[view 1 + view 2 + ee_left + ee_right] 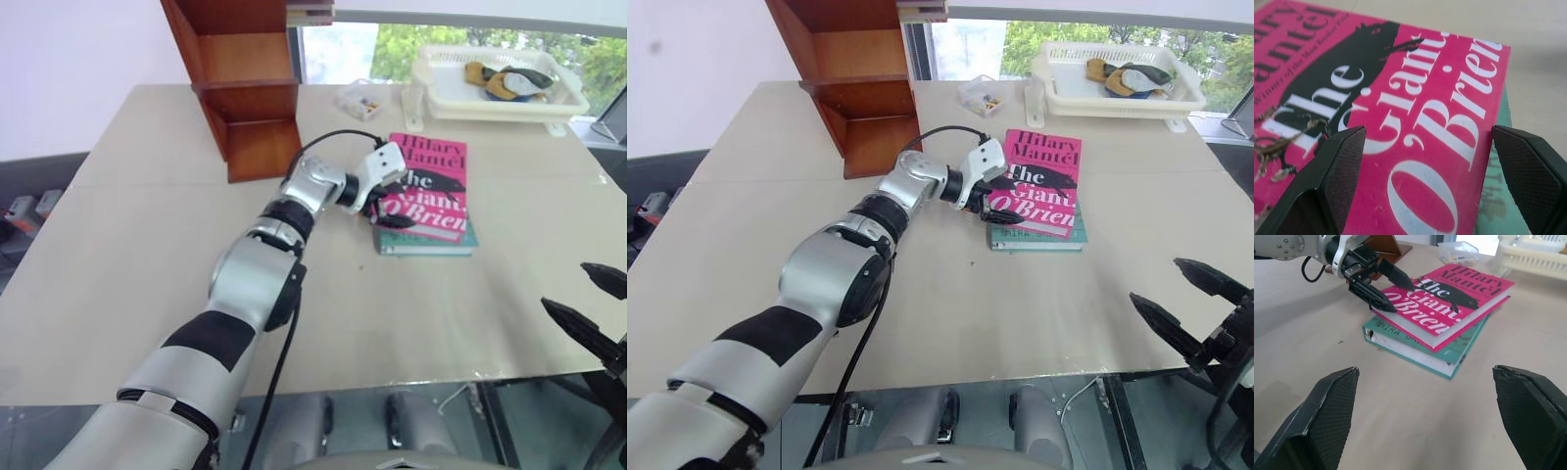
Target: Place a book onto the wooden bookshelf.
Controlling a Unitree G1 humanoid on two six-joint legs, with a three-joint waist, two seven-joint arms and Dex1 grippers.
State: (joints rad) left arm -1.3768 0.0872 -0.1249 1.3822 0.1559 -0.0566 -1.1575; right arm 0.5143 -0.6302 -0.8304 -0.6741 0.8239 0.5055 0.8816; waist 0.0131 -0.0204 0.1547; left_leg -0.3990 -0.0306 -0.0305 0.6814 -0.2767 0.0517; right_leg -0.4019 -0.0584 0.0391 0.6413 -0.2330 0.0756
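Observation:
The pink book (431,186), lettered "The Giant O'Brien", lies flat on top of a teal book (431,243) at the table's middle right. My left gripper (392,211) reaches in from the left and is open. Its two black fingers (1386,306) are spread over the cover's near left corner, close above it, with nothing held. The left wrist view looks along the cover (1415,122) between those fingers. The wooden bookshelf (245,88) stands at the table's far left, its open compartments facing the front. My right gripper (588,299) hangs open off the table's near right edge.
A white plastic tray (490,93) with a few small items sits at the far right. A small clear box (358,98) lies between it and the bookshelf. The beige table (147,274) stretches bare to the left and front of the books.

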